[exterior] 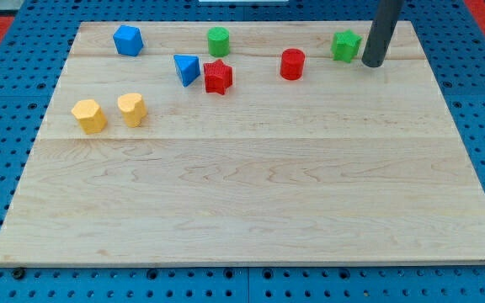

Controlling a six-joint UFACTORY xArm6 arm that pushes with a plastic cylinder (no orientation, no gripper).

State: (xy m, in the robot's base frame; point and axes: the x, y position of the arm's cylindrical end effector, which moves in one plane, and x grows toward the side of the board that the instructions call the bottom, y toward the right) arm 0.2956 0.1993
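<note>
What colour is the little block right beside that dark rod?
Green, just left of my tip, in the camera view.

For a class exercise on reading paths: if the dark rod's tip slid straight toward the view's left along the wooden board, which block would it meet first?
Most likely the green star-shaped block, which sits just left of my tip, close beside it. It lies slightly higher in the view, so a glancing contact or a near miss is possible.

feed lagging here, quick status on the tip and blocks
My tip down at the view's top right. Just right of green star block. Red cylinder further left.
</note>
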